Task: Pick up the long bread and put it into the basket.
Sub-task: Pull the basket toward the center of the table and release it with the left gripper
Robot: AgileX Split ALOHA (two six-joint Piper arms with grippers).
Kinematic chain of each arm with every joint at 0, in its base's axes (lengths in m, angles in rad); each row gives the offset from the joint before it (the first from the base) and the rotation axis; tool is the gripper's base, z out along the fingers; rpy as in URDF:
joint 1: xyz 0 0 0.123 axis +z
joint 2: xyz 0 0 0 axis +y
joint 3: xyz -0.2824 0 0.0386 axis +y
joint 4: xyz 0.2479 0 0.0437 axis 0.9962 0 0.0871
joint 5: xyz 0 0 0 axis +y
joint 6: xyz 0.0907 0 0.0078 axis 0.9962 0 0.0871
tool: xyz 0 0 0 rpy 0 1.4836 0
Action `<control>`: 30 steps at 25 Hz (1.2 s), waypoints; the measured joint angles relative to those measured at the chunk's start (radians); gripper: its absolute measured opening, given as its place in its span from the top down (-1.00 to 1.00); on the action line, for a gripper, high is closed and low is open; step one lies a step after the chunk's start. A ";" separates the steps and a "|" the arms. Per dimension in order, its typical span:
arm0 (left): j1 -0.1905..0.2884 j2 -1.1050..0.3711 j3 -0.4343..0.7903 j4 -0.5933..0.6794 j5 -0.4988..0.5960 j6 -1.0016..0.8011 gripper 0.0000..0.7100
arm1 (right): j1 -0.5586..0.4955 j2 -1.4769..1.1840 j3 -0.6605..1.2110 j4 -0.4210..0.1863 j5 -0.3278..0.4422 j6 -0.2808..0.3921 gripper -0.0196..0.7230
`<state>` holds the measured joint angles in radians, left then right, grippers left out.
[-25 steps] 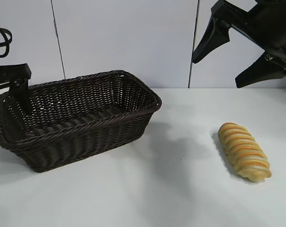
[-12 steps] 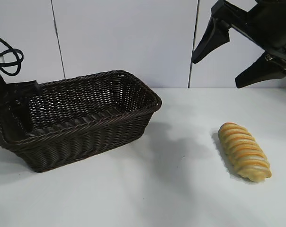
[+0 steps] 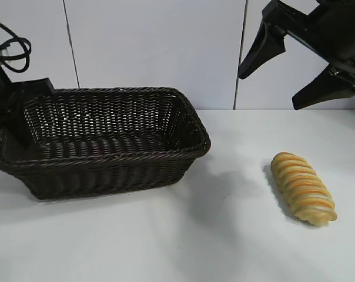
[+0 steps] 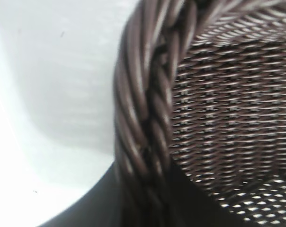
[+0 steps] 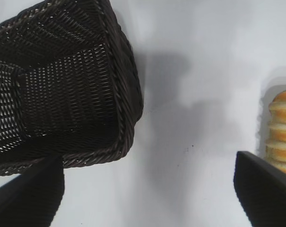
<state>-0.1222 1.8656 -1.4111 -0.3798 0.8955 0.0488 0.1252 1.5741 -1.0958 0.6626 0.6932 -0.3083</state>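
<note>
Left gripper: at the basket's left end in the exterior view, its fingers closed on the braided rim there; the left wrist view shows that rim close up, with a dark finger below it.
Basket: dark brown woven wicker, rectangular, flaring sides; sits on the left half of the white table, its long side facing the camera. It holds nothing that can be seen.
Basket, left end: clamped by the left gripper; whether that end is off the table cannot be told.
Long bread: golden-yellow ridged loaf with orange-brown stripes, lying flat on the table on the right side, well apart from the basket, with nothing touching it.
Right gripper: high above the table at the upper right, jaws spread wide and holding nothing; it hangs above and behind the bread.
Right wrist view: both dark fingertips frame the bare table, with the basket's near corner on one side and the end of the bread beside the other fingertip.
Backdrop: pale wall panels behind the table.
</note>
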 joint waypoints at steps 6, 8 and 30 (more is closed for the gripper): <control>-0.077 0.062 -0.043 -0.025 -0.009 0.008 0.72 | 0.000 0.000 0.000 0.000 0.002 0.000 -0.92; -0.110 0.095 -0.043 -0.025 -0.014 0.010 0.72 | 0.000 0.000 0.000 0.000 0.007 0.000 -0.92; -0.137 0.192 -0.156 -0.006 0.057 0.008 -0.89 | 0.000 0.000 0.000 0.000 0.018 0.000 -0.92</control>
<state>-0.2592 2.0579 -1.5671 -0.3863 0.9529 0.0565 0.1252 1.5741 -1.0958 0.6628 0.7115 -0.3083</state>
